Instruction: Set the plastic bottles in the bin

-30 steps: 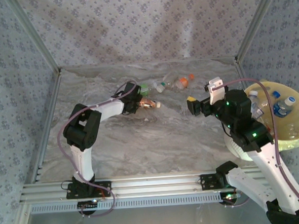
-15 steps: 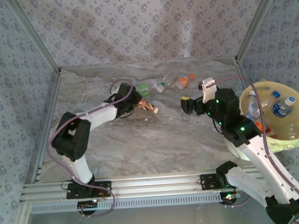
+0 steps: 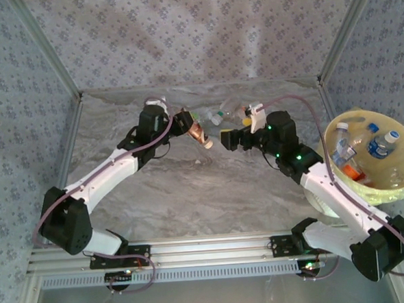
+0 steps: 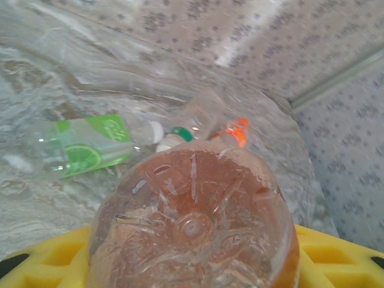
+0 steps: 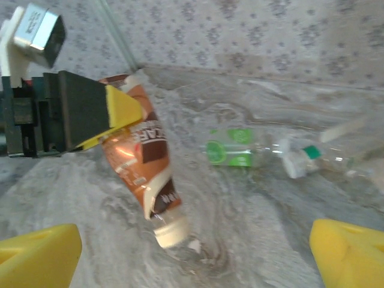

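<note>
My left gripper is shut on the base end of a brown-labelled plastic bottle, which hangs tilted above the table with its white cap down. In the left wrist view the bottle's base sits between the yellow fingers. My right gripper is open just right of it, with the bottle ahead of its spread fingertips and nothing between them. A green-labelled bottle, a clear one with a green cap and an orange-capped one lie at the back. The pale-yellow bin stands at the right.
Several bottles lie inside the bin. Aluminium frame posts and patterned walls close in the marbled table at the back and sides. A frame rail runs along the near edge.
The left arm has risen, carrying the brown bottle. The right gripper has swung left from beside the bin to close by the bottle.
</note>
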